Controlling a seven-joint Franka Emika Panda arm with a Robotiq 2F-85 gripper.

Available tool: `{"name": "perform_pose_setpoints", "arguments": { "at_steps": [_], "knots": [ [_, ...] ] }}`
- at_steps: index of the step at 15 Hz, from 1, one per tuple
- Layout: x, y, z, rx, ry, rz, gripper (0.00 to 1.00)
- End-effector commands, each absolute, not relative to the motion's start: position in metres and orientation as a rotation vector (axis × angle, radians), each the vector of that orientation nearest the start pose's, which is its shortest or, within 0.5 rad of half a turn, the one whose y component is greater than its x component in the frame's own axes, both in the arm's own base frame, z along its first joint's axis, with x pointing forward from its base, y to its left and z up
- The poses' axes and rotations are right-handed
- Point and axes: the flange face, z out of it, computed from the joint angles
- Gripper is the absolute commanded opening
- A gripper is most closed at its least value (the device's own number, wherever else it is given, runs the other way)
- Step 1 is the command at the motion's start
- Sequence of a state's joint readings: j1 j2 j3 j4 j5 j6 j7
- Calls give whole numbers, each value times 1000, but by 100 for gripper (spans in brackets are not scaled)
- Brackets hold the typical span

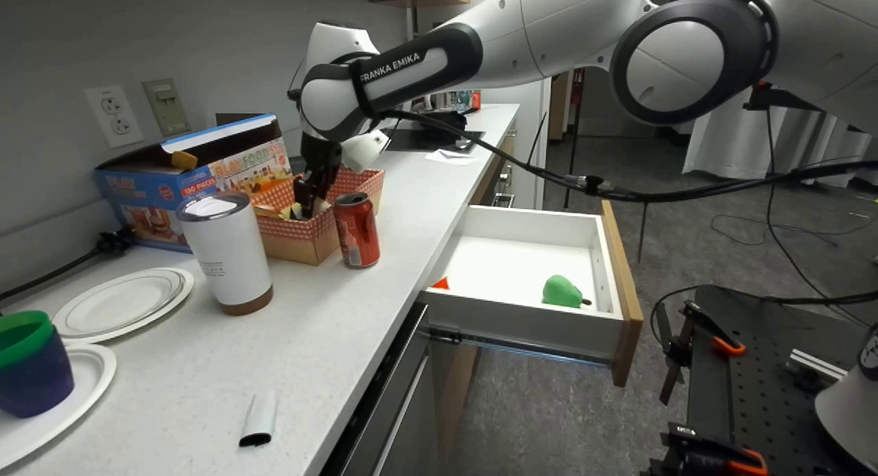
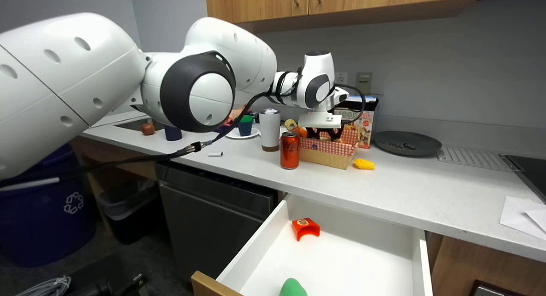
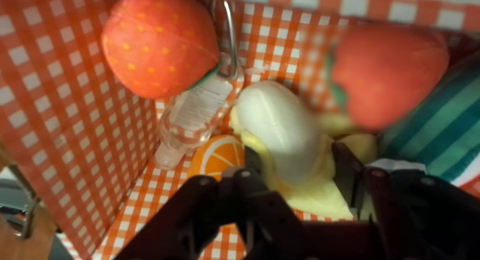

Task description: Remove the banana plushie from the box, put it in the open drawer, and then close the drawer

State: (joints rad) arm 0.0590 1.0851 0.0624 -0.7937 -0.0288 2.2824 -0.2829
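Observation:
The pale-yellow and white banana plushie lies in the box in the wrist view. My gripper is down inside the box, its fingers partly closed with the plushie filling the gap and touching both. The box, with a red checked liner, stands on the counter in both exterior views; its wall hides the fingertips and most of the plushie. The drawer is pulled open below the counter. It also shows in an exterior view, holding a green toy and a red piece.
A red can stands close beside the box, with a white tumbler nearby. A printed carton is behind the box. A yellow toy lies by it. Strawberries, a clear bottle and an orange slice surround the plushie.

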Motion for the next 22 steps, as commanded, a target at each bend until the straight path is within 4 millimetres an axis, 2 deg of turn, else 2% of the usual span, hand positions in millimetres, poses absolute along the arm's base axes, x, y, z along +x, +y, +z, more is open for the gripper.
{"name": "perform_pose_setpoints", "arguments": {
  "at_steps": [1, 4, 10, 14, 18, 22],
  "knots": [
    [834, 70, 328, -2982, -524, -671, 20],
    [834, 69, 347, -2955, -535, -728, 1],
    [831, 69, 392, -2909, -532, -830, 0],
    [822, 68, 441, -2915, -538, -910, 0],
    [803, 48, 493, -2971, -530, -954, 0],
    [776, 11, 521, -3014, -460, -951, 0]
  ]
}}
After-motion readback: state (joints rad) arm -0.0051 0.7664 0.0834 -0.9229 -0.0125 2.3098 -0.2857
